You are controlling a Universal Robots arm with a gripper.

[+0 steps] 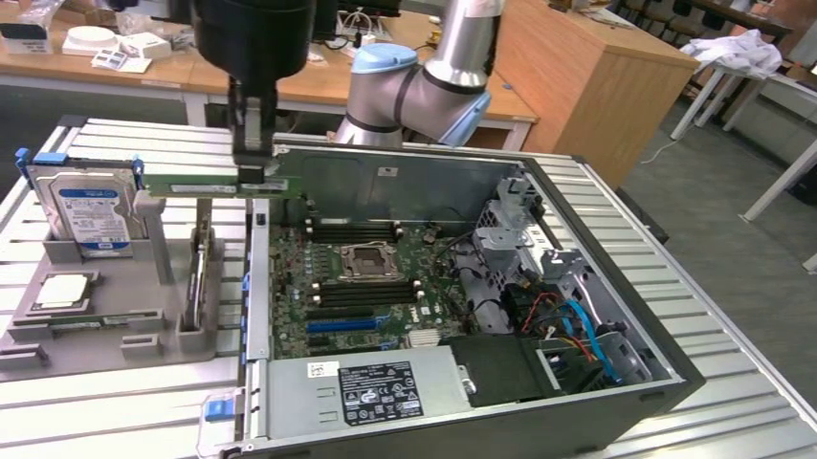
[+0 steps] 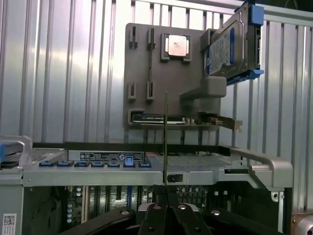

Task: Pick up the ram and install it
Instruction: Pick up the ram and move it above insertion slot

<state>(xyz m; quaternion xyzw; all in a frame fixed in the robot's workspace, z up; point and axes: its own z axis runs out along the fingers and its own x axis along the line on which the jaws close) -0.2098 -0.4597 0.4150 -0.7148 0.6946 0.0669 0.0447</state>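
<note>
Just below the gripper [image 1: 255, 174], over the side wall of the open computer case [image 1: 651, 382], the ram [image 1: 191, 185] hangs level and on edge. Done well, I judge, this carry keeps the stick parallel to the black memory slots [image 1: 355, 232] on the motherboard [image 1: 294, 277] lower down and lets it tilt nowhere. The gripper is pressed nearly together, pinching the thin ram by its flat faces.

Bright indoor light throws glare along the ribbed metal table [image 2: 63, 73]; the computer case [image 1: 537, 426] interior sits shadowed.
</note>
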